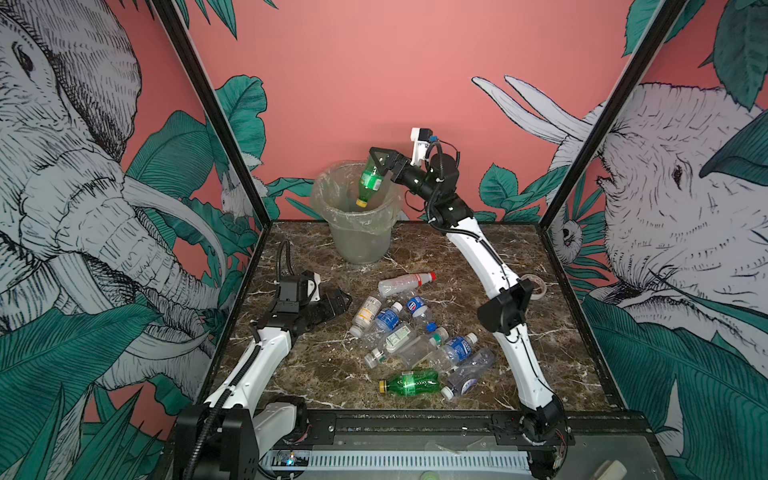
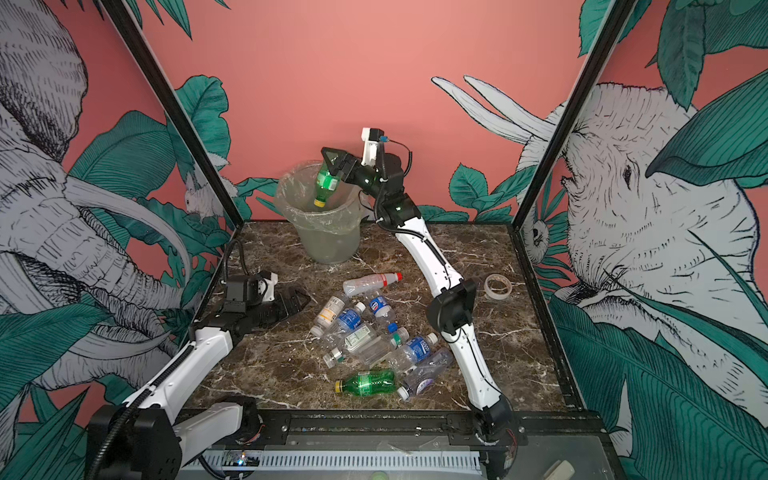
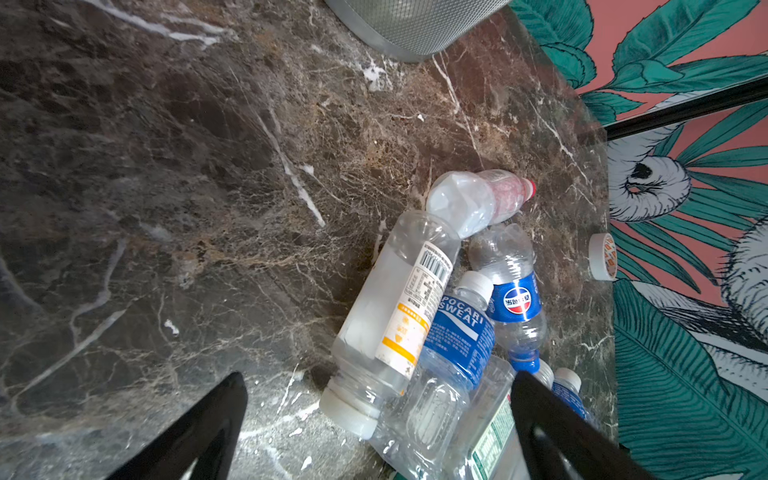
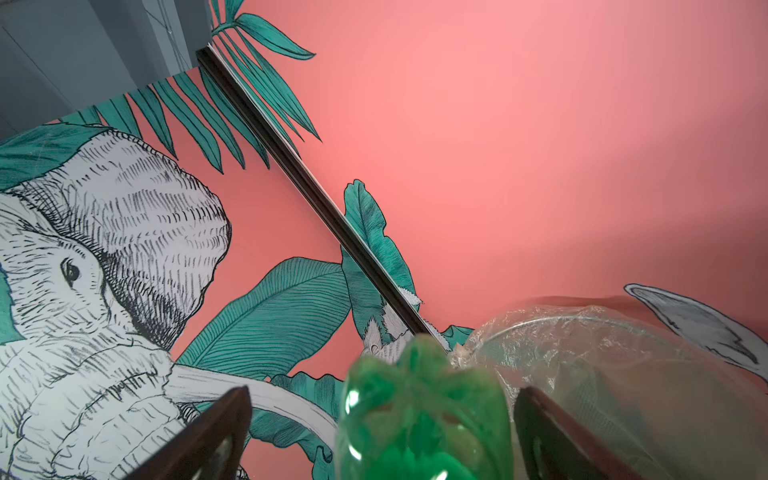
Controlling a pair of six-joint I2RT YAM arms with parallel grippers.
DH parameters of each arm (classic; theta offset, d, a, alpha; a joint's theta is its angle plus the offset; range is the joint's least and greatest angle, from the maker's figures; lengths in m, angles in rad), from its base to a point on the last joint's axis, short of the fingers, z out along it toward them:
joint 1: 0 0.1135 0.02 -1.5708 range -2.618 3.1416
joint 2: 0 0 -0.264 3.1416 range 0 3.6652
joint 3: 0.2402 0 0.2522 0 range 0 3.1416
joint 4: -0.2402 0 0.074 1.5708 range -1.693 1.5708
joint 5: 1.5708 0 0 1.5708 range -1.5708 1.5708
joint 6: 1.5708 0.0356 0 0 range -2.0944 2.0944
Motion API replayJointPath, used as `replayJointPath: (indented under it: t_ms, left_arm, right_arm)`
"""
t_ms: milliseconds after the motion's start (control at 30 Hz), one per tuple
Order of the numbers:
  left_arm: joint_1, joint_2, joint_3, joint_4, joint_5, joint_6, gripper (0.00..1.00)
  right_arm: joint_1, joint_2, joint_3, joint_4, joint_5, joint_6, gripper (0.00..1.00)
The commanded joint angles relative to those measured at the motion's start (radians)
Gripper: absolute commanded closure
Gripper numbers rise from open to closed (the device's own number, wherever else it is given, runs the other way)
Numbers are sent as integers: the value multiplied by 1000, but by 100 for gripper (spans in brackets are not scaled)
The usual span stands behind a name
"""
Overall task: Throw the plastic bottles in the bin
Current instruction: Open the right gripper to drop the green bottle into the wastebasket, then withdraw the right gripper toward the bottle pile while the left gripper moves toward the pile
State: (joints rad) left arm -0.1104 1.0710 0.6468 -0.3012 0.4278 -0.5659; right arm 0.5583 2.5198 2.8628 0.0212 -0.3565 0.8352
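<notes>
Marbled brown counter carries everything, boxed in by pink panels of elephants and leaves. My right claw hangs over the bin at the far edge with its jaws spread wide. The green bottle sits loose between them, cap down, its cap end dipping into the bin's mouth. I judge it let go rather than gripped, though I cannot tell whether one finger touches its base.

It leans toward the near rim, so the cap could catch the loose bag liner or the lip and tip the bottle out onto the counter. Drawing my claw away low could also snag that liner and drag the light bin.

My left claw lies wide open and empty beside the pile of bottles.

Hazy plastic hides whatever lies at the bin's bottom. My right wrist view shows the bottle only as a green blur. The pile overlaps too much for me to count.
</notes>
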Motion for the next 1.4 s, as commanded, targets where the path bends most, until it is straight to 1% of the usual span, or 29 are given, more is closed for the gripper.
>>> replayJointPath:
  t_ms: [0,100,167,300,433,500,567,667,733,833,867,1100,1367]
  left_arm:
    - [1,-34,-7,16,4,-9,1]
    - [2,-24,5,16,6,-1,1]
    - [2,-12,14,20,10,10,1]
    - [2,21,32,22,23,28,1]
    - [2,35,47,23,38,44,1]
    - [2,34,47,25,39,50,1]
    - [2,32,44,20,36,54,1]
    - [2,27,42,14,34,61,1]
    - [2,24,40,11,32,65,1]
    - [2,17,40,2,28,70,1]
    - [2,14,42,0,28,73,1]
    - [2,11,45,-13,33,94,1]
    - [2,17,31,-18,35,115,1]
  right_arm:
    - [8,14,76,-13,60,54,1]
    - [15,-183,-245,104,87,-23,1]
    - [20,-319,-426,136,106,-100,1]
    - [18,-480,-604,104,102,-176,1]
    - [17,-625,-819,127,87,-262,1]
    - [12,-697,-943,170,95,-276,1]
    - [-1,-763,-1058,210,90,-261,1]
    - [-18,-842,-1175,230,68,-249,1]
    - [-24,-886,-1236,222,70,-257,1]
    - [-30,-912,-1313,202,75,-262,1]
    - [-32,-955,-1340,201,77,-260,1]
    - [-37,-1026,-1483,191,76,-220,1]
    - [-42,-1096,-1621,157,94,-213,1]
